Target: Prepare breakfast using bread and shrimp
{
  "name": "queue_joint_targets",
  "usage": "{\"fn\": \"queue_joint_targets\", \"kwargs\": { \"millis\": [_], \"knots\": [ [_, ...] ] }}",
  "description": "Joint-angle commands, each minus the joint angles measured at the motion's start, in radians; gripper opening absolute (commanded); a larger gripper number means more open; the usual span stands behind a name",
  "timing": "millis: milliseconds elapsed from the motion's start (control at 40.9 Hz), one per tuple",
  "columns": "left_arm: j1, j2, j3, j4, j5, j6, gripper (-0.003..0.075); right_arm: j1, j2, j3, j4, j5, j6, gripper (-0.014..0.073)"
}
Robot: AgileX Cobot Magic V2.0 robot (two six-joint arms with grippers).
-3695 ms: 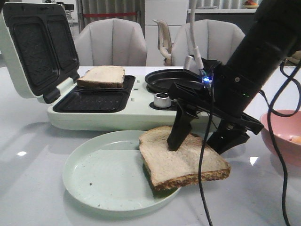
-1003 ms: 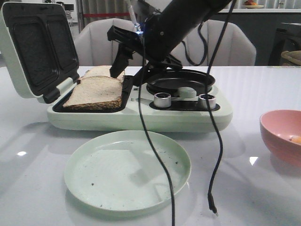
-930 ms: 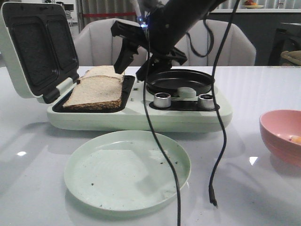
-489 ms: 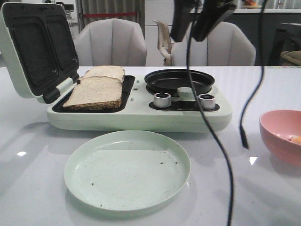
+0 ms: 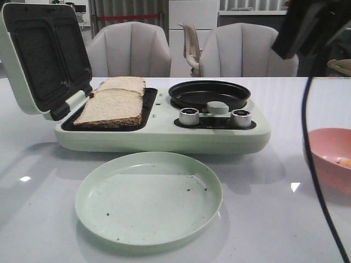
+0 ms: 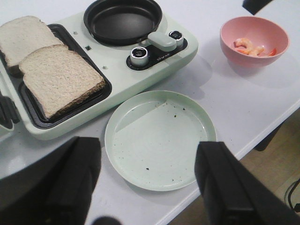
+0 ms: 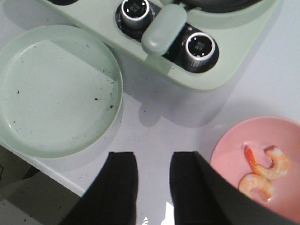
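Two slices of bread lie in the open sandwich maker's lower tray, the front slice [image 5: 109, 108] [image 6: 58, 77] leaning on the back slice [image 5: 123, 84] [image 6: 23, 35]. Two curled orange-pink shrimp [image 7: 260, 174] [image 6: 251, 46] rest in the pink bowl [image 5: 329, 145] [image 7: 229, 145] at the right. My right gripper [image 7: 153, 159] hangs open and empty above the table between plate and bowl; its dark body [image 5: 310, 24] shows at the front view's upper right. My left gripper [image 6: 147, 145] is wide open and empty, high over the table's near edge by the plate.
A pale green plate [image 5: 148, 200] [image 6: 159, 138] [image 7: 51, 89] with only crumbs sits in front of the sandwich maker [image 5: 164, 137], whose lid [image 5: 44, 55] stands open at the left. Its black pan [image 5: 208, 93] and two knobs [image 5: 189, 116] are on the right. A black cable [image 5: 308, 164] dangles by the bowl.
The second slice went from the plate into the maker and was let go. The right arm then rose and swung right, toward the bowl.
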Motion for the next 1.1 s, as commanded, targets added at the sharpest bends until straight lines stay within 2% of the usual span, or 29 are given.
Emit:
{"fn": "queue_joint_targets", "kwargs": {
  "millis": [0, 245, 489, 612, 881, 1077],
  "knots": [
    [-0.005, -0.007, -0.028, 0.020, -0.060, -0.003, 0.0490, -0.004, -0.108, 0.072, -0.006, -0.102, 0.001, 0.0316],
    [-0.005, -0.007, -0.028, 0.020, -0.060, -0.003, 0.0490, -0.004, -0.268, 0.270, -0.006, -0.239, 0.001, 0.0316],
    [-0.005, -0.007, -0.028, 0.020, -0.060, -0.003, 0.0473, -0.004, -0.303, 0.320, 0.003, -0.251, 0.001, 0.0316],
    [-0.005, 0.003, -0.050, 0.043, -0.025, -0.003, 0.0386, -0.004, -0.303, 0.320, 0.003, -0.252, 0.001, 0.0316],
    [0.016, 0.114, -0.192, 0.147, 0.252, -0.003, 0.0093, -0.004, -0.303, 0.320, 0.003, -0.252, 0.001, 0.0316],
    [0.112, 0.209, -0.229, 0.169, 0.308, -0.001, 0.0102, -0.004, -0.303, 0.320, 0.003, -0.252, 0.001, 0.0316]
  ]
}}
